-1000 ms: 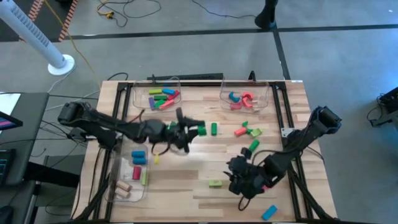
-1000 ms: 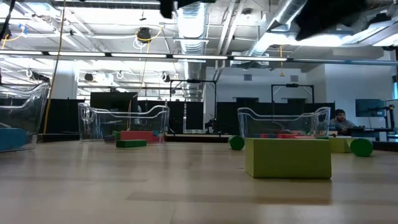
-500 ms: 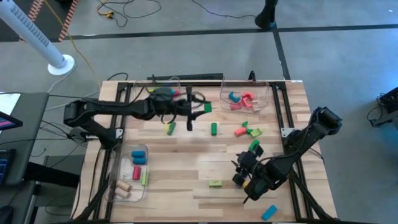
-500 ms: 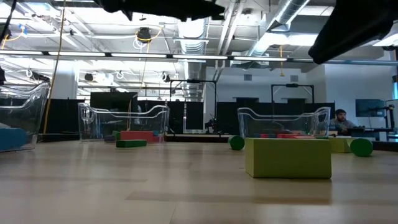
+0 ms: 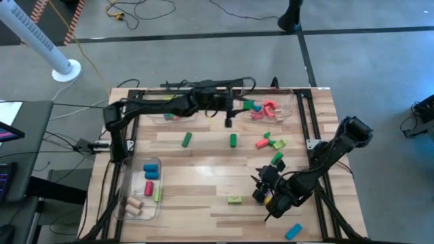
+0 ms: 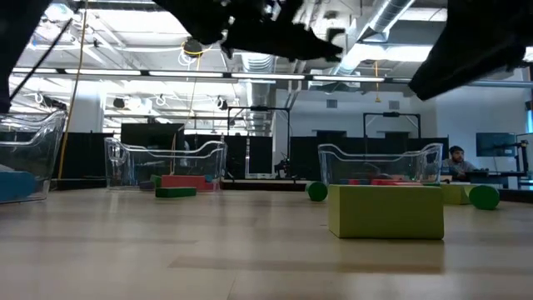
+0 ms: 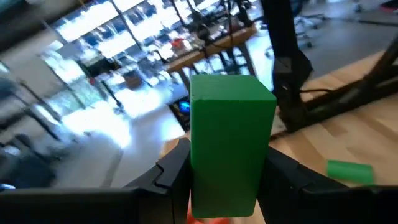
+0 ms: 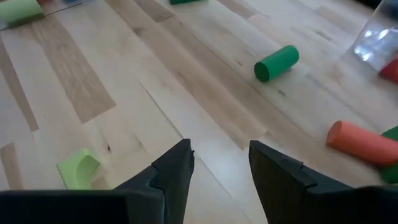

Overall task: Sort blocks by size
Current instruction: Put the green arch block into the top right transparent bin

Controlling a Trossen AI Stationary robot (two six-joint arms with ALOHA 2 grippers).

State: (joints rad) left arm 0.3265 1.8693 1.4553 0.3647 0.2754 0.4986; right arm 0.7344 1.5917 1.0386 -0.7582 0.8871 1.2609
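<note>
My left gripper [image 5: 241, 106] reaches level over the far edge, at the left rim of the far right bin [image 5: 285, 102], and is shut on a green block [image 7: 230, 143]. My right gripper [image 5: 260, 187] hovers open above the near right part of the table with nothing between its fingers [image 8: 221, 168]. A lime arch block [image 5: 234, 200] lies flat on the table just to its left [image 8: 78, 168]. Loose blocks lie mid-table: a green cylinder [image 5: 232, 140], a green bar [image 5: 186, 139] and an orange cylinder [image 5: 262, 142]. My left gripper pinches the green block between its two fingers [image 7: 174, 174], on two opposite side faces [image 7: 202, 168]. The fingers come level from the table's left. The block is lifted clear of the table and sticks out beyond the fingers, one end face [image 7: 231, 87] showing.
A bin at the near left [image 5: 135, 203] holds several blocks. My left arm covers much of the far left bin [image 5: 152, 112]. The far right bin holds a red arch [image 5: 270, 107]. More green pieces [image 5: 277, 158] lie right of centre. Bare wood shows mid-table [image 5: 203, 169].
My left gripper has swept from the table's middle toward the far edge and then right to the far right bin, rolling as it went, with the green block still in its fingers. My right gripper has turned a little.
</note>
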